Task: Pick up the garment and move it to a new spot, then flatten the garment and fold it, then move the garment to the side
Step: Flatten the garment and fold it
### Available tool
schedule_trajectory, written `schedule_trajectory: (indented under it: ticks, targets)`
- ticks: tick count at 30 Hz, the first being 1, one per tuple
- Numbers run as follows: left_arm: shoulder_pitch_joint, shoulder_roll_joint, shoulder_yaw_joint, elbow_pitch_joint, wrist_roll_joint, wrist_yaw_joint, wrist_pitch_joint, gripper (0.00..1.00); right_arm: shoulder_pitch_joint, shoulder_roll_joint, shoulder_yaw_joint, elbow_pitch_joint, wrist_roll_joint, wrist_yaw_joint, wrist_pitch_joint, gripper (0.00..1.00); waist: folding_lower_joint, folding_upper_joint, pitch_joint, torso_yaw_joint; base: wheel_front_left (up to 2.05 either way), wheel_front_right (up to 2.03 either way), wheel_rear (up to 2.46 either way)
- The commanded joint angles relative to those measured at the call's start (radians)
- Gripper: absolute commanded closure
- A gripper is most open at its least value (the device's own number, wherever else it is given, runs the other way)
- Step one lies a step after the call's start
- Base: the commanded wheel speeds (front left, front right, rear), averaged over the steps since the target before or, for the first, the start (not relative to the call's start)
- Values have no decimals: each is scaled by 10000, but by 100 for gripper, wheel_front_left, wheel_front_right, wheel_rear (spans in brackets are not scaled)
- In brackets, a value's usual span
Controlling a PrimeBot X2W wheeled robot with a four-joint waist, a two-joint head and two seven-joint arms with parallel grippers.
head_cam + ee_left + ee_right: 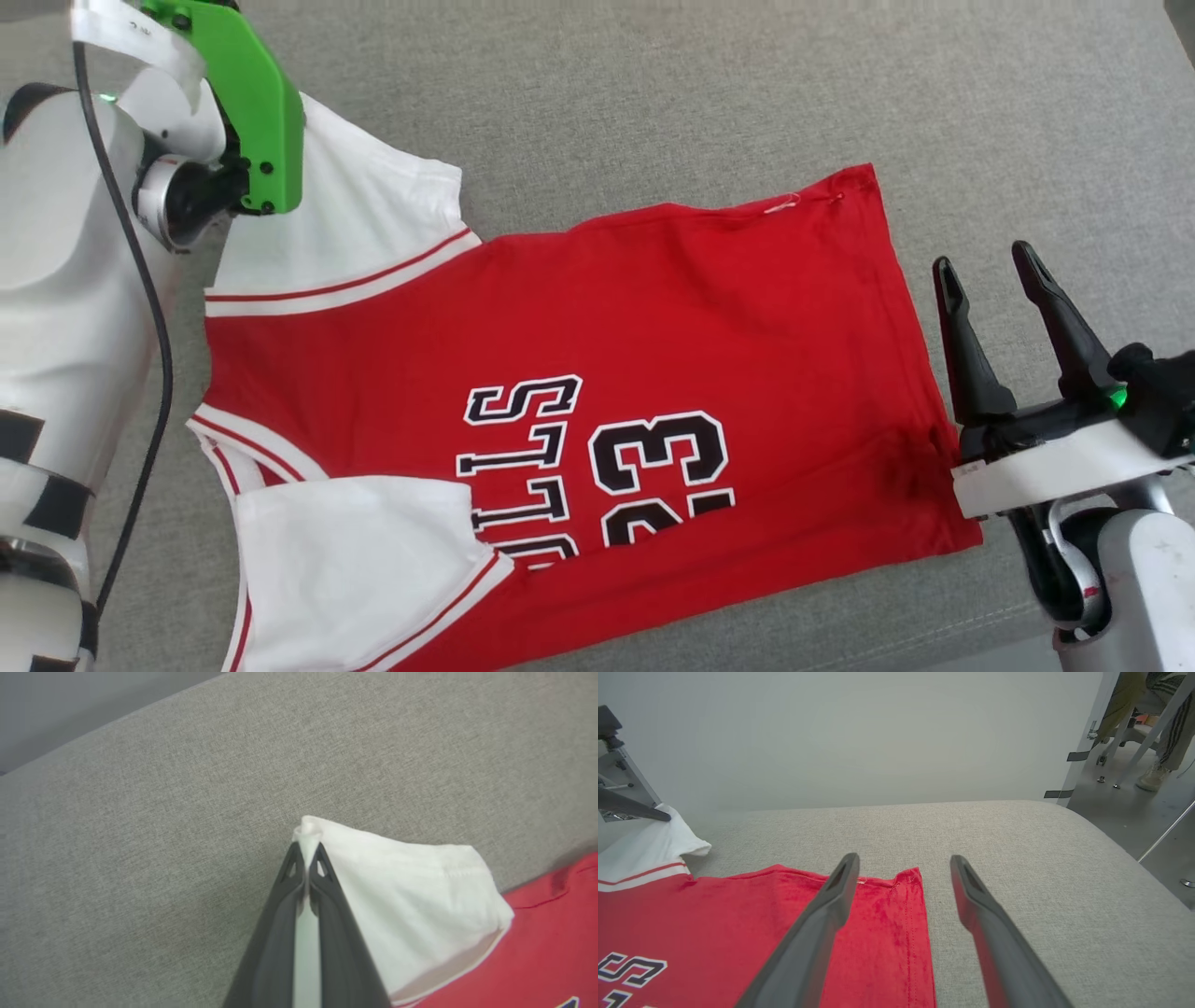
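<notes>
Pinching the outer corner of the far white sleeve (pixel 411 891), the left gripper (pixel 307 858) has its two dark fingers pressed together on the cloth, with a nub of white poking past the tips. From there the garment (pixel 653 327) lies front up across the grey cushion (pixel 653 93), its near side folded in over the front. Its long axis runs left to right in the head view: collar and sleeves toward the robot's left, hem toward its right, so the black lettering and the 23 read sideways. The folded near side lies over part of the lettering. At the right end, the right gripper (pixel 982 261) holds its fingers wide apart just beside the hem. In its wrist view, one finger is over the hem's far corner and the other over bare cushion.
</notes>
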Motion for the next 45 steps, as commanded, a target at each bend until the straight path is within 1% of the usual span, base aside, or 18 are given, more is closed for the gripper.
schedule_trajectory:
  ticks: [1,4,7,12,16,18,22,26,31,35,39,40,41,43,44,45]
  targets:
    - [284,-84,27,-77,-116,-23,-197,100,-41,-183,-51,-21,51,-9,387,0,-1,0,-575,433,0,0,0]
    - [584,-282,101,-311,-457,-67,-352,100,-111,-591,-165,36,171,-9,1446,0,-1,0,-894,682,0,0,0]
    - [960,-412,211,-639,-871,-92,-368,100,-292,-1006,-256,147,303,-9,3046,0,-1,0,-1127,913,0,0,0]
    - [1453,-344,162,-1489,-1109,-86,-193,100,-1093,-1565,-335,410,1250,-9,5794,0,-1,0,-1238,1323,0,0,0]
    - [1648,-221,127,-2506,-1156,45,-22,100,-1921,-2029,-317,802,1597,-9,7787,0,-1,0,-1061,1659,0,0,0]
    - [1685,-142,92,-3054,-1130,128,85,100,-2370,-2169,-309,1095,1661,-9,8585,0,-1,0,-901,1818,0,0,0]
    - [1755,2,74,-4073,-1122,320,274,100,-3294,-2342,-181,1822,1864,-9,9719,0,-1,0,-576,2107,0,0,0]
    - [1811,156,38,-4908,-1138,436,499,100,-4039,-2398,-22,2514,1861,-9,10438,0,-1,0,-263,2366,0,0,0]
    - [1840,248,32,-5678,-1123,531,559,100,-4698,-2430,46,3349,1742,-9,10867,0,-1,0,50,2634,0,0,0]
    - [1896,308,23,-6179,-1093,573,514,100,-5068,-2540,342,3900,1608,-9,10744,0,-1,0,283,2848,0,0,0]
    - [1981,357,20,-6417,-1108,572,465,100,-5076,-2573,658,4274,1678,-9,10637,0,-1,0,373,2952,0,0,0]
    - [1996,368,23,-6455,-1114,570,454,100,-5053,-2610,782,4333,1692,-9,10620,0,-1,0,386,2972,0,0,0]
    - [2048,397,27,-6533,-1138,555,409,100,-4946,-2742,1200,4506,1812,-9,10484,0,-1,0,421,3032,0,0,0]
    - [2099,437,32,-6532,-1148,540,371,100,-4879,-2717,1364,4640,2030,-9,10473,0,-1,0,425,3047,0,0,0]
    - [2117,449,35,-6521,-1152,541,356,100,-4855,-2718,1435,4688,2113,-9,10473,48,-1,0,423,3055,0,0,0]
    - [2143,460,40,-6503,-1158,542,332,100,-4833,-2755,1551,4711,2187,-9,10450,92,-1,0,415,3063,0,0,0]
